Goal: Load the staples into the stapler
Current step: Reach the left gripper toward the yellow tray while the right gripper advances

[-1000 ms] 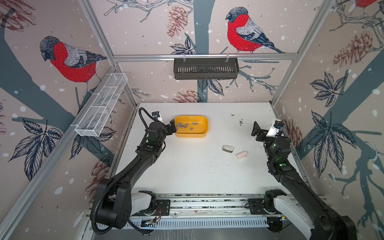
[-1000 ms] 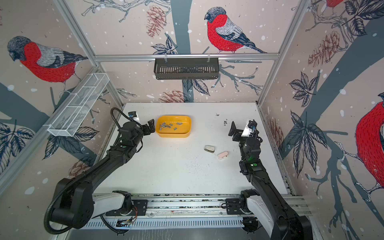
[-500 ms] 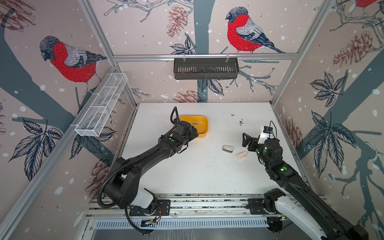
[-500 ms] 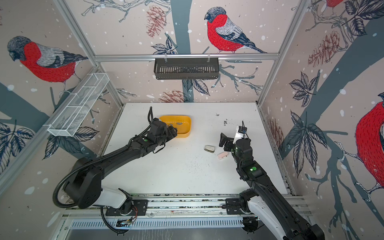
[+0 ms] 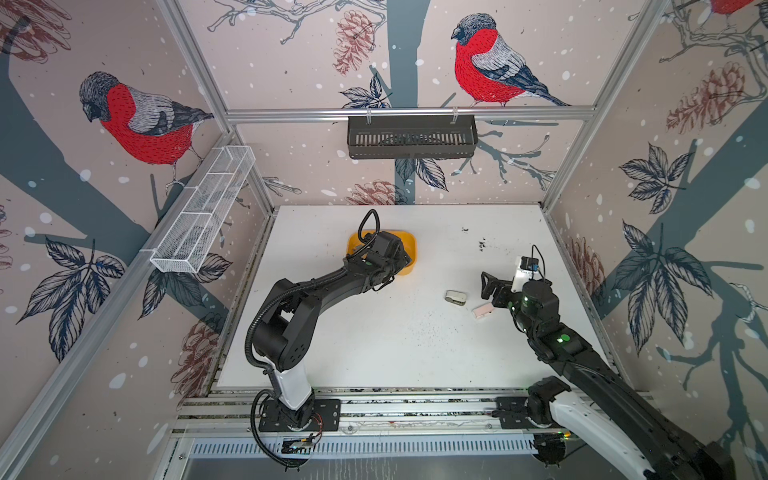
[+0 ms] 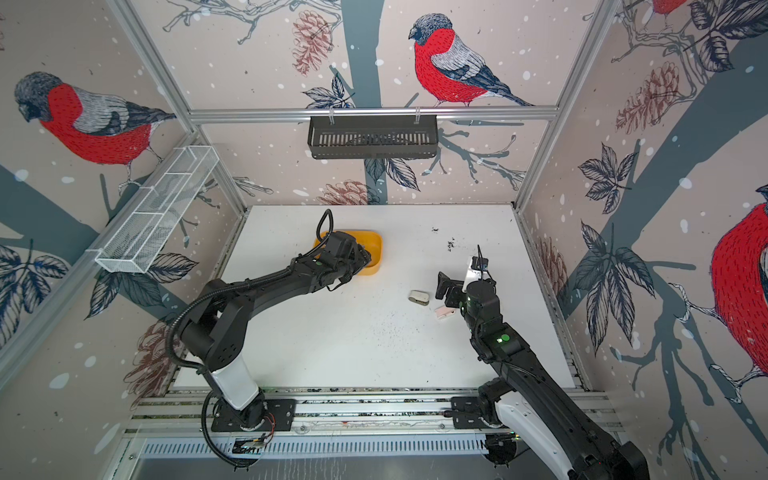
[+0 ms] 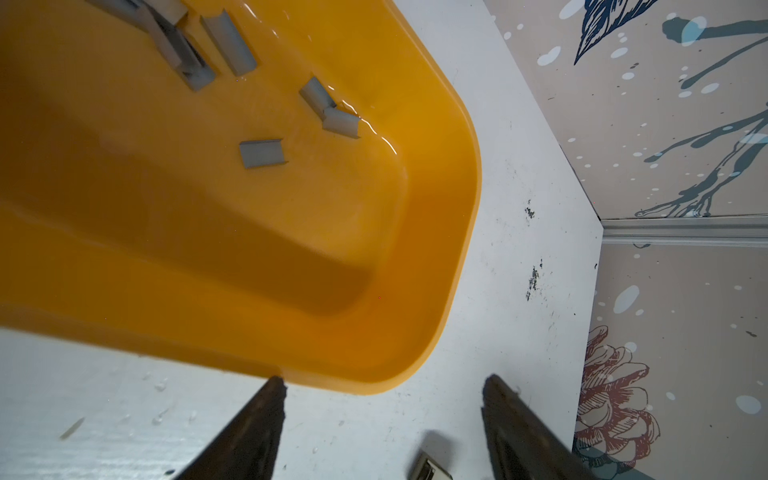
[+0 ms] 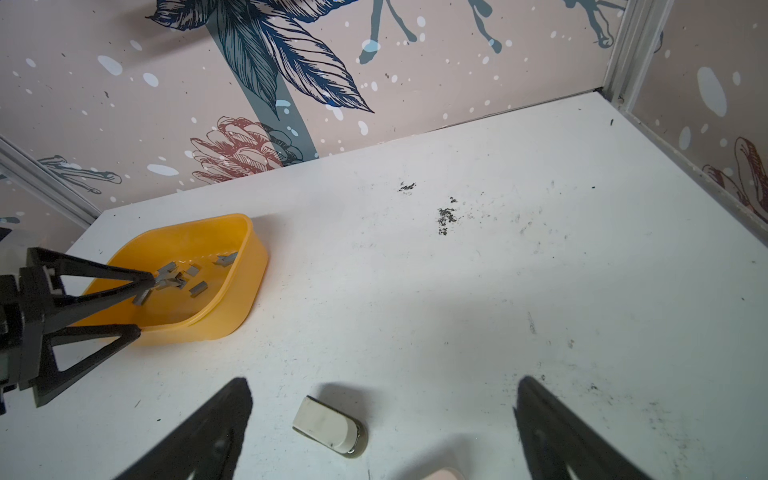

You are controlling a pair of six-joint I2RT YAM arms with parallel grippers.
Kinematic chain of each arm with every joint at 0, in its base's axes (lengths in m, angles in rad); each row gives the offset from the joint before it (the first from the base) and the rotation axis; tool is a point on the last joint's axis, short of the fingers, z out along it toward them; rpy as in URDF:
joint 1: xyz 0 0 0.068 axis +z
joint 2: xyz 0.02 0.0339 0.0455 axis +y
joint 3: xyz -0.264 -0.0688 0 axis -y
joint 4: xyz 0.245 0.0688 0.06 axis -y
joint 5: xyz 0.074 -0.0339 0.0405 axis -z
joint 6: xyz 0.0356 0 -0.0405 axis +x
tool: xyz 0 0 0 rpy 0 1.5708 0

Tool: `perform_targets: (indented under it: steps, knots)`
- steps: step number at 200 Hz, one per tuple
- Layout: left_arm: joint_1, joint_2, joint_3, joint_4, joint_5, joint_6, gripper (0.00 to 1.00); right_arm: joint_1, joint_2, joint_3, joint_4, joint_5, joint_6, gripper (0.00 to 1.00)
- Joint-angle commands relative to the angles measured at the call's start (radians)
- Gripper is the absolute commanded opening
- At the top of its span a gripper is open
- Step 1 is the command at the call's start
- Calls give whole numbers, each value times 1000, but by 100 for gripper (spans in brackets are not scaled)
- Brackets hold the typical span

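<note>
Lying loose in the yellow tub (image 7: 457,257) toward the back of the table (image 8: 498,291), the staples (image 7: 262,153) are seen as short grey strips, some piled and others scattered. The left gripper (image 7: 384,383) is held at the tub's near corner, jaws parted, with nothing seen clamped. The right gripper (image 8: 384,383) is spread wide and empty, close by the white stapler (image 8: 330,428), which is laid flat on the table. A pink stapler (image 5: 483,311) is placed near it.

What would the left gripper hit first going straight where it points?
The left gripper would probably meet the near rim of the yellow plastic tub; grey staple strips lie beyond. Depth unclear.
</note>
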Motion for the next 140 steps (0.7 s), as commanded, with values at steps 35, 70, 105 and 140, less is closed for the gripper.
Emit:
perform_targets:
  steps: [35,70,105,140]
  knots:
    - [-8,92,54,-39,31,-44,72,8,-41,20,-6,25,23,99]
    - [-24,80,65,-68,28,-46,71,10,-48,26,-16,35,26,99]
    - [-24,78,117,-125,25,-7,71,12,-52,27,-21,35,31,100]
    - [-25,69,123,-124,42,48,69,14,-66,21,-27,38,34,99]
